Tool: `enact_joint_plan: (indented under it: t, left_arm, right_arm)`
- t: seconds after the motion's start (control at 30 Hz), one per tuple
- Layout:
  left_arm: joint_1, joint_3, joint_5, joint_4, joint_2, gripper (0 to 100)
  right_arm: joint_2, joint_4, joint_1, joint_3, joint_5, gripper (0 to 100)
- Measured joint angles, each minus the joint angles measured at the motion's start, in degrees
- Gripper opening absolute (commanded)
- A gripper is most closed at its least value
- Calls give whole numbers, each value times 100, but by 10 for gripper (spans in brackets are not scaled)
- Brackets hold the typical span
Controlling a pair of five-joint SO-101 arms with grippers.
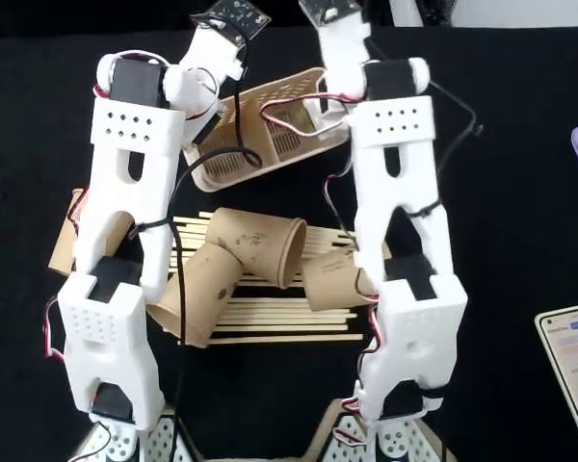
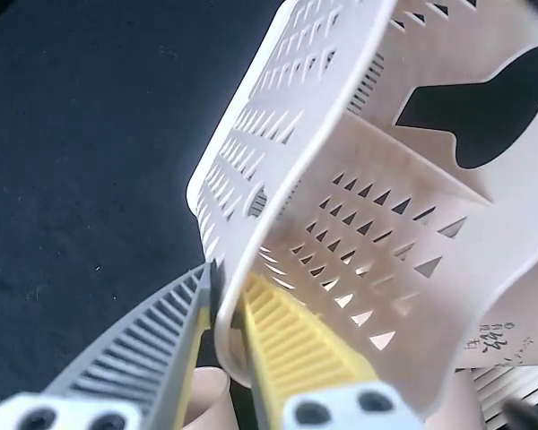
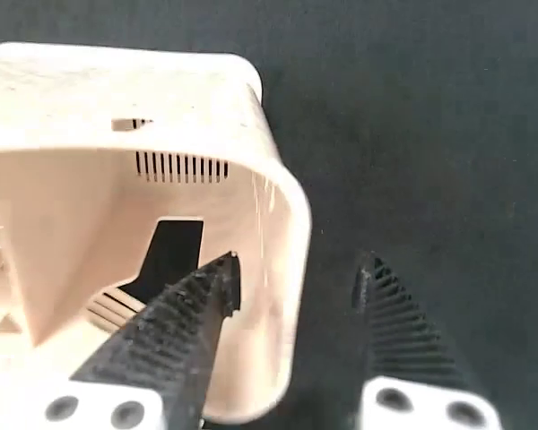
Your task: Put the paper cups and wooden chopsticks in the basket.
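What matters for my next move is that the basket (image 1: 279, 96) lies beyond everything that has to go into it. It sits tipped near the far edge of the worktop (image 1: 520, 241), its long axis running on a slant from near-left to far-right, and both grippers are up there with it. The paper cups (image 1: 255, 245) lie on their sides in the middle of the worktop, between the two arms and back toward the bases. All but the leftmost rest on the row of wooden chopsticks (image 1: 270, 318), whose long axes run left to right. The left gripper (image 2: 226, 278) is pinched on the basket's rim at its left end, with the grey finger outside the wall and the yellow finger inside, and hardly any gap between them. The right gripper (image 3: 298, 269) is partly open and closing astride the rounded corner at the other end, one finger inside the basket and one outside over bare worktop, gripping nothing. Both arms are stretched well forward, the left arm (image 1: 130, 192) and right arm (image 1: 400, 192) running over the outer cups with their wrists bent down at the basket. I cannot tell whether the basket is off the surface or only tilted on it. I judge the right arm freer to go back for the cup nearest it.
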Motion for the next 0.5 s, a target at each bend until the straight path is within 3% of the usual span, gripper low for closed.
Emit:
enact_joint_plan:
  t: [0.23,0.5]
  left_arm:
    - [0,0,325,0,-9,30]
    - [0,0,1442,35,-9,37]
  right_arm:
    - [0,-686,114,501,-167,10]
    - [-659,-545,149,589,-791,11]
